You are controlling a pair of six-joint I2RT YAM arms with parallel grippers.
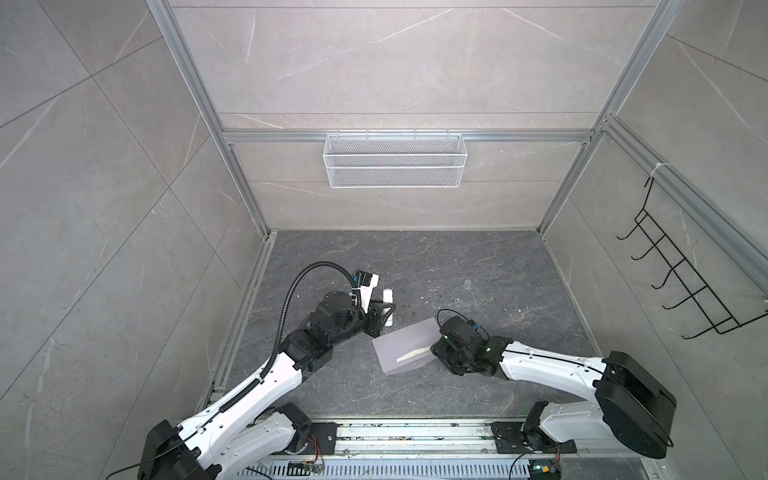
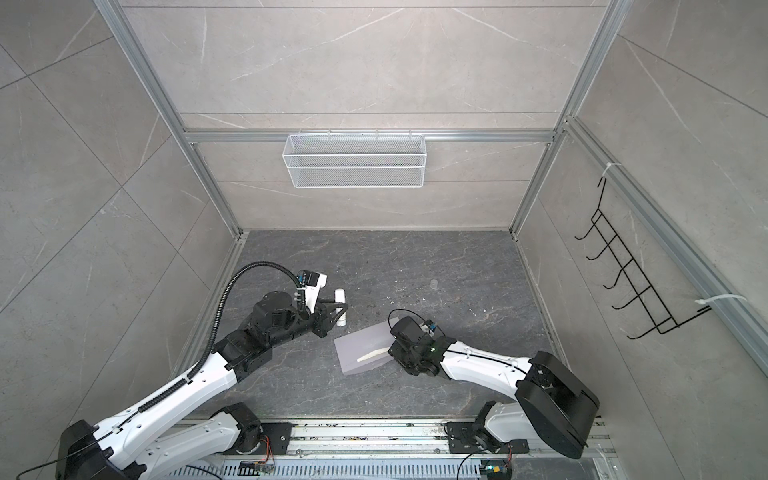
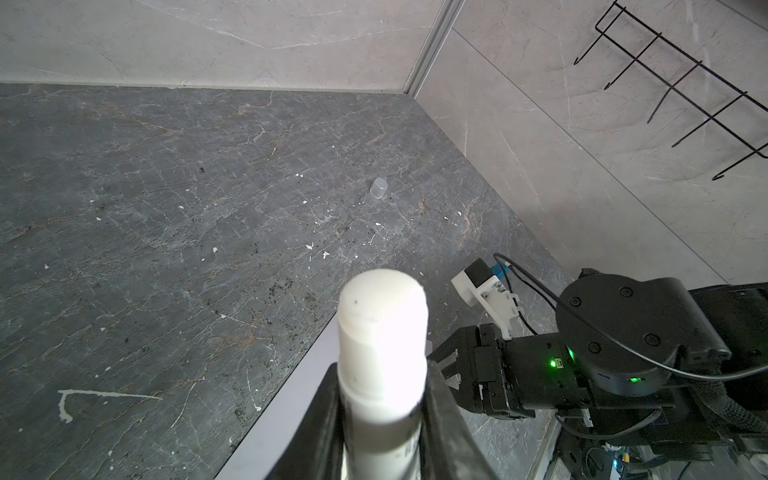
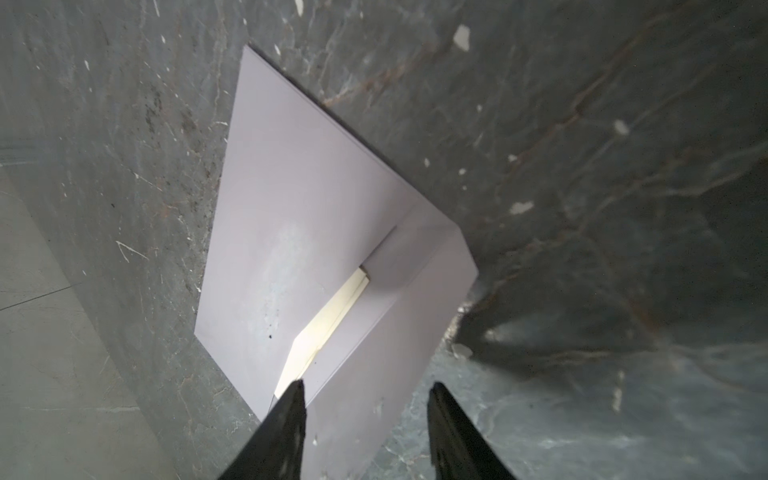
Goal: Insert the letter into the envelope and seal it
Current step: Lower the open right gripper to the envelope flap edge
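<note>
Clearly, in both top views 1 envelope [image 1: 390, 349] lies flat in the near middle of the scene. 1 pale strip of the letter [image 1: 413, 354] shows at its mouth, so the letter is mostly inside. The left gripper [image 1: 384, 316] is just to the far left of the envelope, and the right gripper [image 1: 435, 352] is at its right end.

In the left wrist view, the jaws are clamped on 1 glue stick [image 3: 382, 332] with its top bare. 1 clear cap [image 3: 379, 188] stands well apart, further away.

In the right wrist view, the 2 fingers [image 4: 297, 399] stand apart over the half-folded flap.

We think that closing there may pinch the letter together with the flap and drag it out. Glue could also reach the uncovered strip and stick it to the flap.
</note>
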